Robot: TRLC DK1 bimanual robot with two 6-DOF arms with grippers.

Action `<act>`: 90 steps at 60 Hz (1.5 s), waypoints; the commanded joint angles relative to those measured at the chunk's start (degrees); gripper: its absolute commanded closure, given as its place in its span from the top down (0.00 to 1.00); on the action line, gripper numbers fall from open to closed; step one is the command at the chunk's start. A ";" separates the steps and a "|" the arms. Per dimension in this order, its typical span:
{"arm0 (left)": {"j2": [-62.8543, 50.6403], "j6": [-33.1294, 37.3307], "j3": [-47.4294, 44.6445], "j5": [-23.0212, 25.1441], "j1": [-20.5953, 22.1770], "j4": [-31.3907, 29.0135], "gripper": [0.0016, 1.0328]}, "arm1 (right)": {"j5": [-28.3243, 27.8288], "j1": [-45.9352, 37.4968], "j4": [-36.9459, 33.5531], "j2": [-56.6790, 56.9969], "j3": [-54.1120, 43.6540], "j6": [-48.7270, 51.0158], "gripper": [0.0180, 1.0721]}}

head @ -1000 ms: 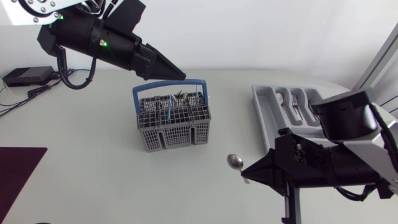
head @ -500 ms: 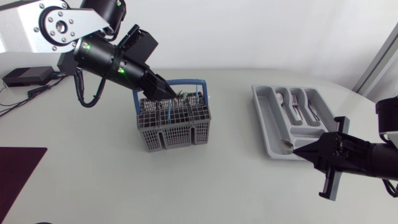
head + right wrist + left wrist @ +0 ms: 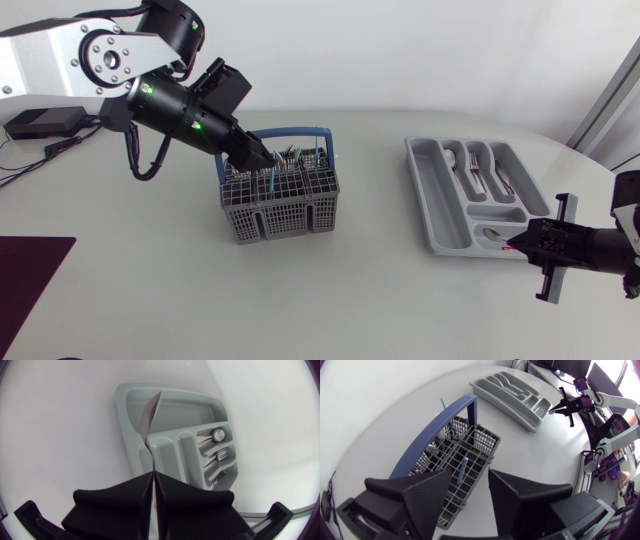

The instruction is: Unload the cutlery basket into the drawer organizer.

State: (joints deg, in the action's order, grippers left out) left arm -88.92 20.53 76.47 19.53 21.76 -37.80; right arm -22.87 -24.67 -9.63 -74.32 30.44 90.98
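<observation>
Left gripper: the matte black left gripper [image 3: 256, 159] hangs directly over the grey plastic mesh cutlery basket with a blue hoop handle [image 3: 285, 207], fingers spread wide apart and pointing down into it.
Between the left fingers: in the left wrist view a thin blue-handled utensil [image 3: 462, 473] stands upright in a basket cell, in the gap below the left gripper [image 3: 470, 492]. Neither finger visibly touches it.
Basket contents: more handles, some blue and some metal, stick up just ahead of the left fingertips, under the hoop handle. Single pieces are too small to tell apart.
Right gripper: the matte black right gripper [image 3: 516, 243] has its fingers pressed together, pinching the handle of a shiny metal spoon [image 3: 149, 419].
Spoon: it sticks straight out ahead of the right fingertips, with its bowl at the far end and turned partly edge-on to the wrist camera.
Organizer: the grey plastic drawer organizer with several long compartments [image 3: 424, 190] lies just ahead of and under the right gripper [image 3: 151, 481], with the spoon's bowl over its near end. I cannot tell whether the bowl touches the plastic.
Already in the organizer: metal forks and a spoon [image 3: 476, 170] lie in the long compartments, beyond the held spoon.
Apart: the basket and the organizer stand well apart on the white table [image 3: 340, 290].
</observation>
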 commanded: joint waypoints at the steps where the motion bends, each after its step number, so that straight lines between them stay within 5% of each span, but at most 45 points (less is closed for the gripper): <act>1: -1.16 -0.94 -0.97 -0.54 -0.31 0.01 0.65 | 0.99 -1.00 2.60 -2.58 1.38 4.21 0.06; 23: -1.69 -0.76 -1.06 -1.86 0.48 0.01 0.67 | 8.11 -0.73 22.72 -14.71 -0.38 7.37 0.06; 34: -1.87 -0.85 -0.97 -1.95 0.83 -0.08 0.67 | 9.16 -0.65 24.04 -15.68 -1.08 8.95 0.07; 45: -1.95 -0.94 -1.32 -2.04 0.92 -0.08 0.67 | 9.34 -0.56 26.15 -13.57 -2.22 7.37 0.74; 50: -1.87 -1.11 -1.41 -2.13 1.01 -0.17 0.67 | 9.34 0.06 26.15 -11.98 -2.22 5.52 0.85; 55: -1.95 -1.29 -1.85 -2.21 1.01 -0.08 0.66 | 9.07 1.29 24.31 -8.47 -1.70 1.48 0.89; 68: -1.95 -2.43 -2.20 -4.15 2.06 -0.08 0.66 | 6.35 7.09 3.65 -1.44 6.13 -16.71 0.93; 90: -1.16 -7.09 -6.24 -14.52 6.28 5.46 0.66 | 6.61 22.82 -7.25 5.24 6.21 -33.59 0.93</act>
State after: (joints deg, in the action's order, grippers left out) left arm -89.80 15.97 71.64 6.55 27.20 -33.76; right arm -16.27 -4.34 -15.14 -70.81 36.23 61.93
